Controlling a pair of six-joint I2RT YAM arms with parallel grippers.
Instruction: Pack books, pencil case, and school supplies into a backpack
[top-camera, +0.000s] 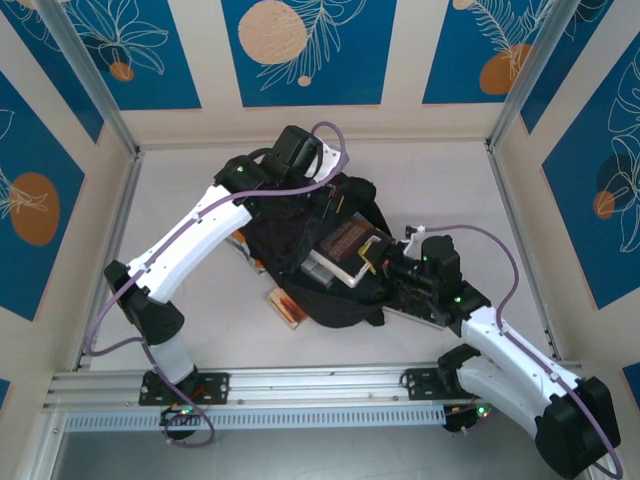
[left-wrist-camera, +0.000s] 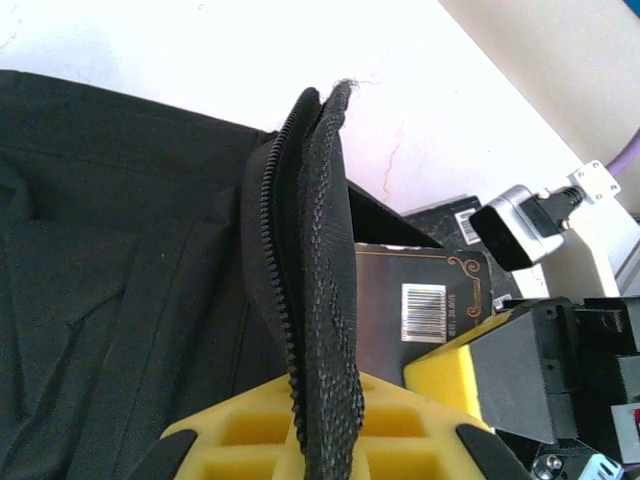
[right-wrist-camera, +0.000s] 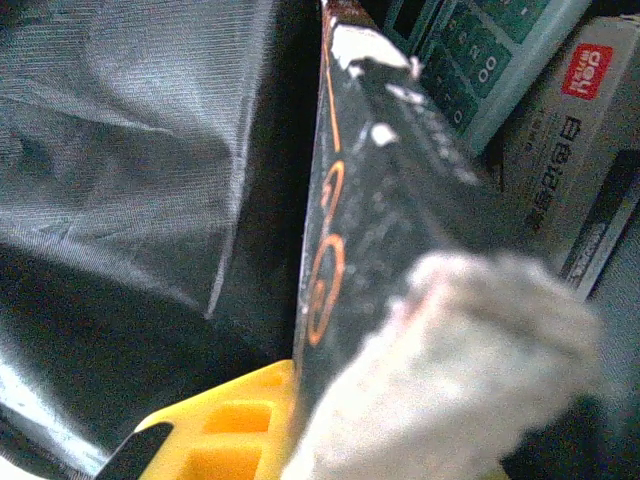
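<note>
Blue wall panels (top-camera: 300, 50) with white leaves and orange discs ringed a pale tabletop (top-camera: 450, 190), and the black backpack (top-camera: 290, 255) lay slumped at its middle. At the far side of the bag the left claw (left-wrist-camera: 325, 440) was pinched tight on the backpack's zipped rim, the strip of zip standing up between its yellow pads (left-wrist-camera: 400, 440). From the near right, the right claw (top-camera: 372, 258) gripped a dark book (top-camera: 345, 245) by its edge (gold scrollwork and a barcode showed on its back cover), holding it at the bag's open mouth. Just beside the book, in the right wrist view, sat a teal square item (right-wrist-camera: 470, 50) and a pink-and-white box (right-wrist-camera: 580, 130). An orange book (top-camera: 285, 305) poked out at the backpack's near-left edge
</note>
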